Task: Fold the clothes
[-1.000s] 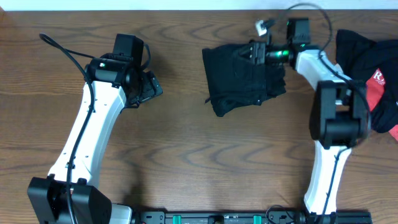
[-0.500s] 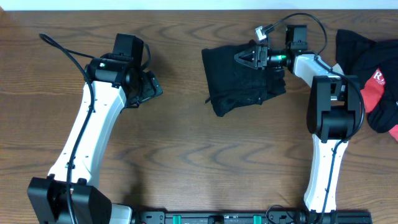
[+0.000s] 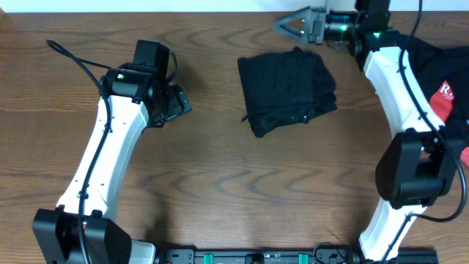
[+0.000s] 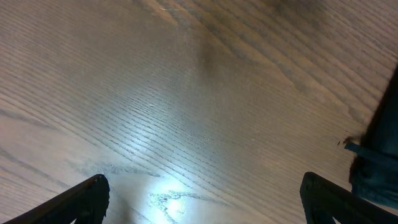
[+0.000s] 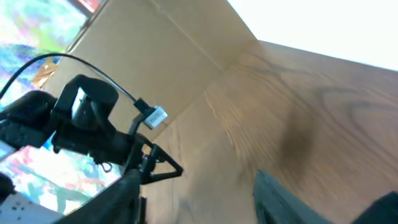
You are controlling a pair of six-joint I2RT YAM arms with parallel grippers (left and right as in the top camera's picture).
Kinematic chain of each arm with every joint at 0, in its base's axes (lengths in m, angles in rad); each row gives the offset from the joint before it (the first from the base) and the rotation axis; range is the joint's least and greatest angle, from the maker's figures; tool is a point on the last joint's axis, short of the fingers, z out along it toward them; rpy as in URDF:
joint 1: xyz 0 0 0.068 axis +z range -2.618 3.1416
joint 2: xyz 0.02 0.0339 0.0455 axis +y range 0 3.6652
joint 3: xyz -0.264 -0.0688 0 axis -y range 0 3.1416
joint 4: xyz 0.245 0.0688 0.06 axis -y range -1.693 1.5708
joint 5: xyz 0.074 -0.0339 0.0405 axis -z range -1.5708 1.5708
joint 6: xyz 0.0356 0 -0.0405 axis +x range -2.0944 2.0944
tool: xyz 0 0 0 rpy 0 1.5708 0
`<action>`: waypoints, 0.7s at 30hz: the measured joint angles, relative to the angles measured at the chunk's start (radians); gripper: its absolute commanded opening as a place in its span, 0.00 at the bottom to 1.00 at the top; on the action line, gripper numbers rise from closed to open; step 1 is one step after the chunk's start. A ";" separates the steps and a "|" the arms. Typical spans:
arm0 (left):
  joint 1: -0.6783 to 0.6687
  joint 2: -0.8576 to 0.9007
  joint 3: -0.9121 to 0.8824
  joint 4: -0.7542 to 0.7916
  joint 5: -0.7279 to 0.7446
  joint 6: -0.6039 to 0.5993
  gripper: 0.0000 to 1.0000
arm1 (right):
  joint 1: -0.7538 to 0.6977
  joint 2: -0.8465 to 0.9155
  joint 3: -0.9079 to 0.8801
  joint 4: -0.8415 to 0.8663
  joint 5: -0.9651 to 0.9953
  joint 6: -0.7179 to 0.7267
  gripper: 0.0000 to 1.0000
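Observation:
The clothes (image 3: 287, 84), a plain black garment, lie in a folded bundle on the wooden table, right of centre at the back. A thin cord end pokes out at their left edge. My right gripper (image 3: 294, 23) hovers by the table's far edge, above and behind the clothes, open with nothing between its fingers (image 5: 292, 199). My left gripper (image 3: 176, 103) rests to the left of the clothes, wide open and empty. In the left wrist view its gripper (image 4: 199, 208) spans bare wood, and a dark edge of the clothes (image 4: 379, 155) shows at the right.
A black-and-red garment with white lettering (image 3: 440, 81) lies heaped at the table's right edge, beside the right arm. The right wrist view looks across the table toward the left arm (image 5: 87, 124) and a brown cardboard wall (image 5: 168, 56).
My right gripper has come off the clothes and swung up and back toward the far edge, empty. The clothes stay folded in place. The left arm has not moved.

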 measured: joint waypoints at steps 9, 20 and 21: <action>0.000 0.000 0.000 -0.002 0.000 0.000 0.98 | 0.081 0.192 -0.014 -0.130 0.176 -0.002 0.37; 0.000 0.000 0.000 -0.005 0.000 0.000 0.98 | 0.060 0.425 -0.011 -0.094 0.100 -0.003 0.38; 0.000 0.000 0.000 -0.005 0.000 0.000 0.98 | 0.057 0.425 -0.010 -0.095 0.090 -0.003 0.39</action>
